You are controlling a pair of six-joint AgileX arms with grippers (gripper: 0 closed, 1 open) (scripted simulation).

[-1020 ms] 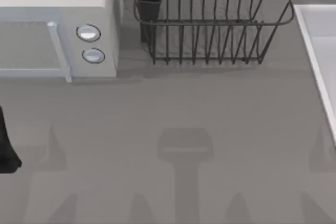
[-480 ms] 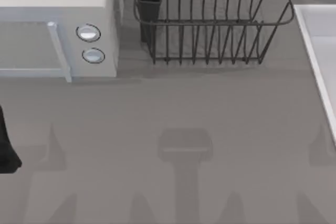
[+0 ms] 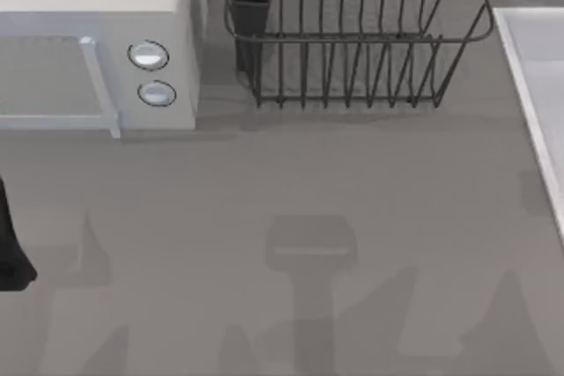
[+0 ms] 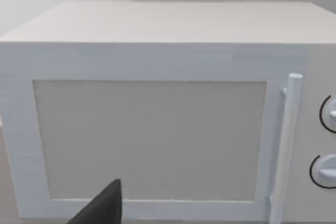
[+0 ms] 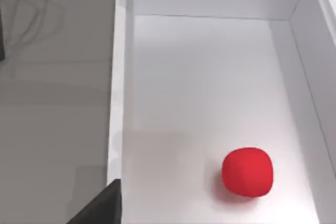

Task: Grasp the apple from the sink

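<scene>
Shadows near the sink [image 3: 529, 85] have shifted — my right wrist view shows the apple [image 5: 247, 172] resting inside; gripper state, can't tell.

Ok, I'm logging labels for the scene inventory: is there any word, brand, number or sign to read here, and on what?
None can be read.
Microwave: blank door and top; its two knobs carry no marks.
Dish rack: bare wire.
Sink: plain white walls.
Apple: plain red, no sticker.

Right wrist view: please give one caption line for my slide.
Red apple lying on the floor of the white sink, seen from above.
</scene>
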